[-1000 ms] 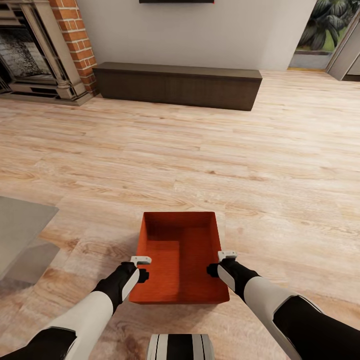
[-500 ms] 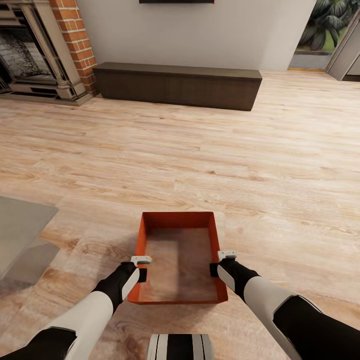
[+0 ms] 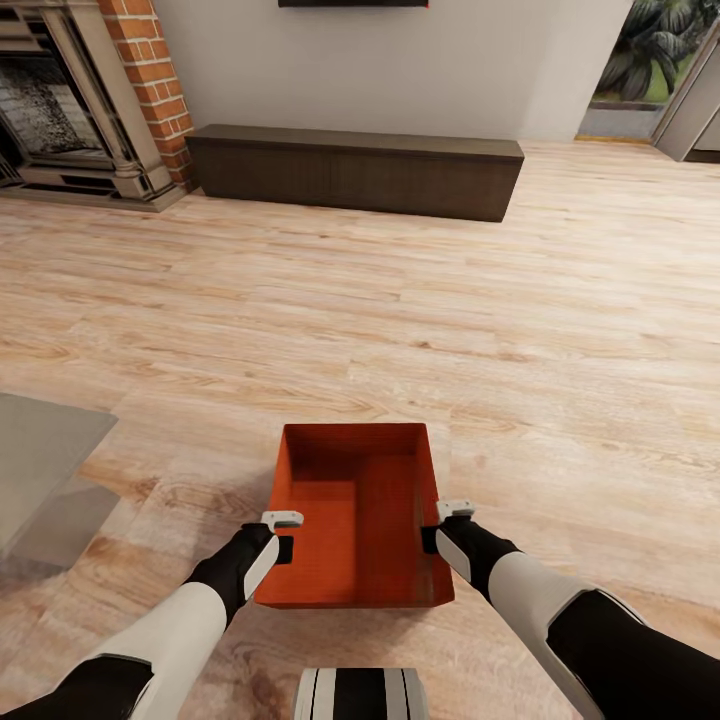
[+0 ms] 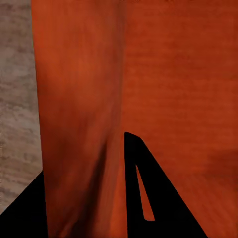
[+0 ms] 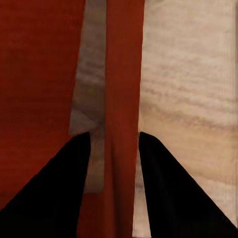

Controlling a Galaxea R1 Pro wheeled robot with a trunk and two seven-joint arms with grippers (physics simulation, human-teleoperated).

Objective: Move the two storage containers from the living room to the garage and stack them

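Light wood-plank floor runs from the robot to a long dark cabinet against the far wall, with a brick fireplace at the far left and a grey tabletop corner near the left arm. This is the living room, so the carry to the garage is still ahead.

One red box sits low in front of the base, between the two arms. The left hand is closed on the box's left wall: in the left wrist view that wall runs between the two dark fingers, one inside and one outside. The right hand pinches the right wall the same way, with the wall passing between its fingers. Whether the box rests on the floor or is just clear of it I cannot tell from these views.

To do this step well, both hands should rise together and level, since the walls are thin and an uneven pull would likely twist the box or let a wall slip out of the pinch. Keeping it close to the trunk should steady it while driving.

Nothing lies in the box; its bottom shows bare red. Only this one box is visible here.
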